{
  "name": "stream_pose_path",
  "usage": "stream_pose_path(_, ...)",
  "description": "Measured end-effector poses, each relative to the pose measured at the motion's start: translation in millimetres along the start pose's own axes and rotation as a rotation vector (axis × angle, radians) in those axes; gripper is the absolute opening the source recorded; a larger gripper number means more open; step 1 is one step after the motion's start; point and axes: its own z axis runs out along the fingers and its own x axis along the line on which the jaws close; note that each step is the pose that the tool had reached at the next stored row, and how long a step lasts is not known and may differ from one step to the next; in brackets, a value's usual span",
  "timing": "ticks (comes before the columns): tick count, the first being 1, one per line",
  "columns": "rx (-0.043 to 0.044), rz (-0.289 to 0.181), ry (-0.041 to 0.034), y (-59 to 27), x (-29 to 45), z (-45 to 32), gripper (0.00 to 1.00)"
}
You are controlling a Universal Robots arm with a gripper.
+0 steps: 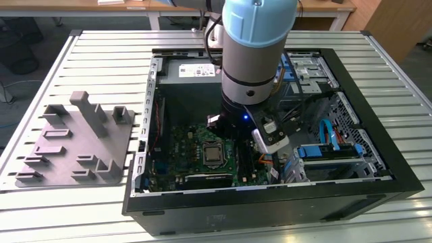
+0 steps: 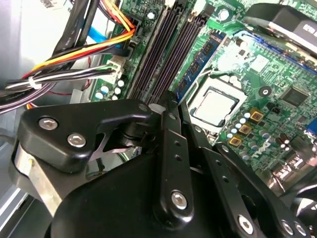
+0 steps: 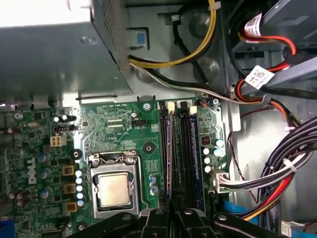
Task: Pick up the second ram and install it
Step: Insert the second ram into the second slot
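The second ram (image 2: 198,64), a thin blue board with black chips, lies edge-up along the second memory slot from the processor socket (image 2: 215,106). In the first wrist view the second ram (image 3: 170,148) shows as a narrow purple-blue strip running under my fingers. My gripper (image 2: 168,105) is shut on its middle, with the fingertips drawn together over the slot. I cannot tell whether the stick is seated in the slot. In the exterior view my arm (image 1: 253,50) reaches down into the open computer case (image 1: 398,167) over the motherboard (image 1: 202,152).
A grey tray with upright posts (image 1: 74,147) stands on the slatted table at the exterior view's left. Bundled cables (image 3: 277,173) run close beside the slots. The metal power supply box (image 3: 54,54) sits beyond the board, and drive bays (image 1: 331,152) sit at the exterior view's right.
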Motion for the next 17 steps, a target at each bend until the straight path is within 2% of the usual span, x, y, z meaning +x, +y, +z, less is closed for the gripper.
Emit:
stream_pose_path(6, 0.0016, 0.000, -0.0001, -0.6, 0.0, 7.9, 0.14)
stream_pose_path(14, 0.0098, 0.000, -0.0009, -0.7, -0.7, 14.3, 0.14)
stream_pose_path(17, 0.0118, 0.000, -0.0010, -0.7, -1.0, 14.5, 0.14)
